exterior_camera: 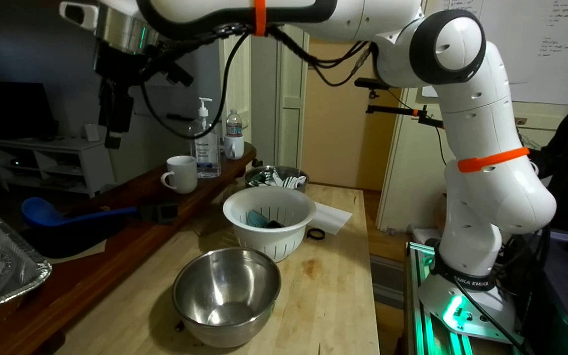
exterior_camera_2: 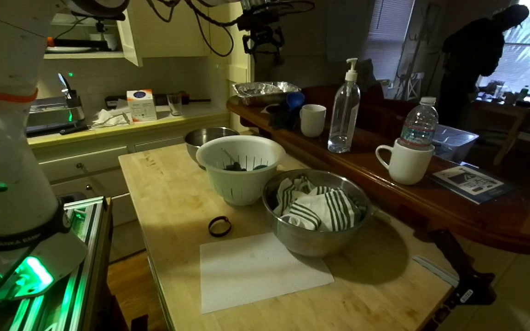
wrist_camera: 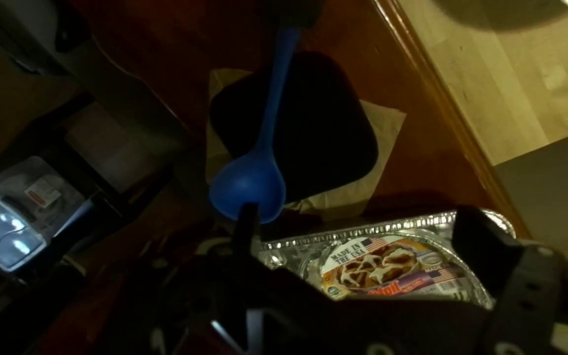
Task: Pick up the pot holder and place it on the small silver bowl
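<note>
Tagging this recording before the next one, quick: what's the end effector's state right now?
End effector: open, holding nothing; its fingers stand wide apart in the wrist view.

- Blue ladle [wrist_camera: 248,185] right across pot holder [wrist_camera: 333,133], mid blocked from above!
- R. side bare in wrist vw, room there.
- Foil tray [wrist_camera: 363,231] just past lower edge.
- Silver bowl [exterior_camera: 227,291] wide open up top, w/ colander [exterior_camera: 269,241] close by.

smooth white arm [exterior_camera: 481,118], orange bands [exterior_camera: 493,160], small recesses [exterior_camera: 442,48]; black cables [exterior_camera: 294,48] looping beneath; silvery wrist [exterior_camera: 121,29] with a green streak [exterior_camera: 142,37]; black pincer [wrist_camera: 357,219]; white base [exterior_camera: 466,309] glowing green, its black collar [exterior_camera: 481,282] lettered "anka emika".
</note>
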Tool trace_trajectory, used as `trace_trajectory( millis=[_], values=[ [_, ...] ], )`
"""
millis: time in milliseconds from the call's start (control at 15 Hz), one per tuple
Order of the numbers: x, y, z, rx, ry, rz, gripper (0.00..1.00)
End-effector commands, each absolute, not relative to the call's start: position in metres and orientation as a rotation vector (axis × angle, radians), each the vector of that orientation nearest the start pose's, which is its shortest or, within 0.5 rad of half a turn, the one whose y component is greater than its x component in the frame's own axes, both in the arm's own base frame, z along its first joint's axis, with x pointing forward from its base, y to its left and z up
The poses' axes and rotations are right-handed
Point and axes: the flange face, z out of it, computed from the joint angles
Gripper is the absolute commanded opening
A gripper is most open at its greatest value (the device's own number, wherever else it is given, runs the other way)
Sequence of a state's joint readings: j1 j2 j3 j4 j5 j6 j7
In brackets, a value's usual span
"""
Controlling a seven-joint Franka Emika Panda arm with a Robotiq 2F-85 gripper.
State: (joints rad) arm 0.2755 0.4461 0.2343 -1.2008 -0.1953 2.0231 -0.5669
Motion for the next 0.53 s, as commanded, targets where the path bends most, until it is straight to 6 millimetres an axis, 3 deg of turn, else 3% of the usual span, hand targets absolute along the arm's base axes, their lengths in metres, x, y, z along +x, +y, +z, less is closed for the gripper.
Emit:
trace_trajectory(
  millis=[0,267,467],
  values=[
    [0.671,0.348,0.523,-2.765,-1.624,-0.515,1.00],
    [0.674,0.375,0.471,-2.863,-1.467,-0.382,1.00],
    [0.680,0.375,0.457,-2.948,-1.298,-0.336,1.00]
  ],
)
